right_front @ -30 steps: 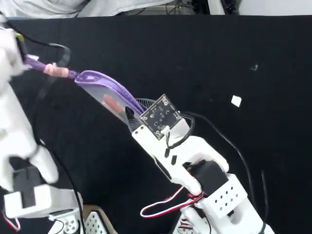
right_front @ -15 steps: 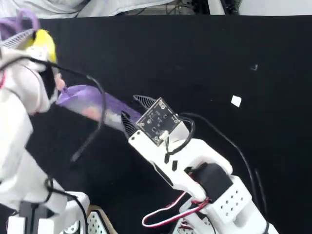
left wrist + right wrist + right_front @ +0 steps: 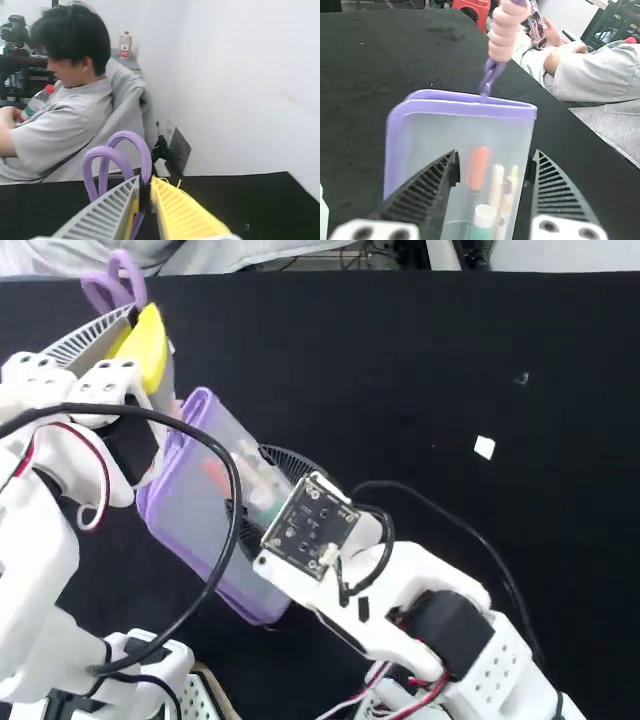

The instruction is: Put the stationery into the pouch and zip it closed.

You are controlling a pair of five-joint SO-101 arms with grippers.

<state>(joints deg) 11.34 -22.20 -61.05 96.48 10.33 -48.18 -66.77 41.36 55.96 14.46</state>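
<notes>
The purple see-through pouch (image 3: 195, 525) hangs tilted between the two arms, above the black table (image 3: 420, 350). Inside it lie an orange pen (image 3: 478, 167), a white pen and a green-capped one. Its top edge looks zipped, with a pink bead charm (image 3: 504, 27) on the pull. My left gripper (image 3: 125, 315), with one yellow finger, is raised at the far left and shut on the pouch's purple loop (image 3: 117, 155). My right gripper (image 3: 490, 200) is open at the pouch's lower end, one black finger on each side.
A small white scrap (image 3: 485, 447) lies on the table to the right. A black cable (image 3: 225, 500) from the left arm drapes across the pouch. The right arm's white body (image 3: 420, 620) takes up the near middle.
The left arm rose and swung inward with the loop, turning the pouch from stretched flat to hanging broadside. The right gripper followed slightly to the left, opening at the pouch.
</notes>
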